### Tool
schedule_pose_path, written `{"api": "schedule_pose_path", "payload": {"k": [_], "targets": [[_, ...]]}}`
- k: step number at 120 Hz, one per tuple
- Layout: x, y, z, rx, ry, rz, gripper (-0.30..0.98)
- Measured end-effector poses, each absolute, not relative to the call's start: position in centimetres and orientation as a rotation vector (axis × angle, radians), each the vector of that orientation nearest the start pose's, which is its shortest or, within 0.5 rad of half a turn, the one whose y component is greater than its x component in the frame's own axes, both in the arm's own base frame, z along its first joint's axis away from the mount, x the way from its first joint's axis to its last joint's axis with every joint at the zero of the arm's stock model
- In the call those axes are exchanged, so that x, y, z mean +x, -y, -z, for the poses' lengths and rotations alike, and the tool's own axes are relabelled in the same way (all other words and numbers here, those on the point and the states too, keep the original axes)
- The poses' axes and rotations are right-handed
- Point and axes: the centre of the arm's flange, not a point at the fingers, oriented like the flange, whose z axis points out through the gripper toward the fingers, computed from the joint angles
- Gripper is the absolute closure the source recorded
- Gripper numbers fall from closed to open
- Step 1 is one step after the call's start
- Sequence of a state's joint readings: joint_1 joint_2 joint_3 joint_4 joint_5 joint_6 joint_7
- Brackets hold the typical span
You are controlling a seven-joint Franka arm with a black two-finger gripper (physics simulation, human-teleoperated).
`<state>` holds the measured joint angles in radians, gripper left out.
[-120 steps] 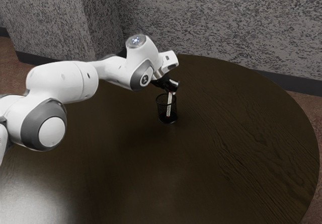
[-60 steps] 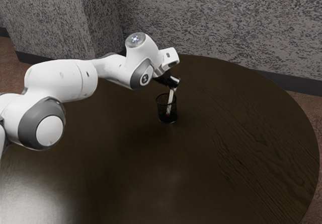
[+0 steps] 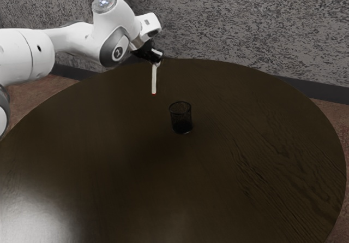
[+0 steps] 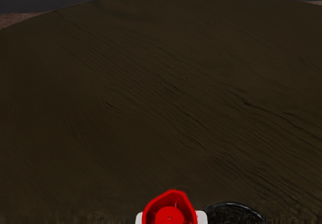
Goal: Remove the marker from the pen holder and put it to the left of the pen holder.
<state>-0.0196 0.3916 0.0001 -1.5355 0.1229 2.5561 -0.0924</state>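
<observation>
My gripper (image 3: 157, 60) is in the air, up and to the exterior view's left of the pen holder, shut on the upper end of the marker. The white marker (image 3: 154, 79) hangs nearly upright from it, its red tip pointing down, apart from the table. In the wrist view the red end of the marker (image 4: 170, 215) shows at the lower edge. A black mesh pen holder (image 3: 181, 118) stands upright on the table; its rim (image 4: 235, 204) appears beside the marker in the wrist view.
The round dark wooden table (image 3: 234, 183) extends around the pen holder. Its far edge runs close to a grey textured wall (image 3: 245, 24) with a dark baseboard.
The marker has come out of the pen holder with my gripper, which has moved up and toward the exterior view's left. The pen holder stands where it was.
</observation>
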Motion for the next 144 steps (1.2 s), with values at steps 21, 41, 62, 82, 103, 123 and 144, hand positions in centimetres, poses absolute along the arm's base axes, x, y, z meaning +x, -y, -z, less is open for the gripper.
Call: {"api": "schedule_pose_path", "payload": {"k": [21,41,62,82,103,123,144], "targets": [[68.0,-4.0,-47.8,-2.937,0.125,0.782,0.79],[65.8,-7.2,-42.8,-2.962,0.219,0.558,0.79],[64.2,-8.9,-38.6,-2.973,0.275,0.368,0.78],[63.7,-9.6,-36.1,-2.974,0.301,0.248,0.78],[63.4,-9.8,-34.7,-2.974,0.319,0.184,0.77],[63.3,-9.8,-34.4,-2.986,0.339,0.165,0.52],[63.3,-9.8,-34.7,-2.992,0.341,0.165,0.23]]}}
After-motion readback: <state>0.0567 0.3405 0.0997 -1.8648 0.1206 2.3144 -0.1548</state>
